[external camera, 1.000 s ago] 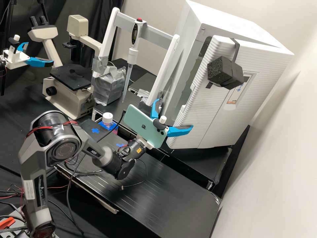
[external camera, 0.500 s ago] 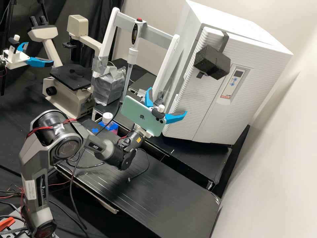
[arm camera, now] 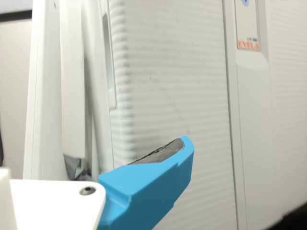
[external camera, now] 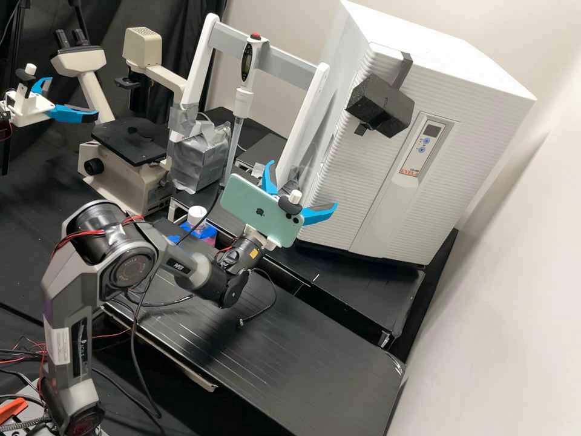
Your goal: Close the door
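The gripper (external camera: 303,184) is spread wide, its blue fingers (external camera: 321,214) well apart with nothing between them. One finger is right by the white door (external camera: 348,212); from here I can't tell if they touch. A green phone (external camera: 260,213) is mounted just behind. The door sits up against the cabinet (external camera: 423,45), a black block (external camera: 380,106) strapped on its front.

Watching remotely, I see orange-red lettering (external camera: 408,172) on the panel (external camera: 437,120) of the white door (external camera: 339,206), below blue marks (external camera: 426,141); a dark fruit-shaped sign (external camera: 260,212) on the phone (external camera: 242,197); and pale lettering (external camera: 178,266) and a yellow label (external camera: 253,254) on the arm (external camera: 196,272).
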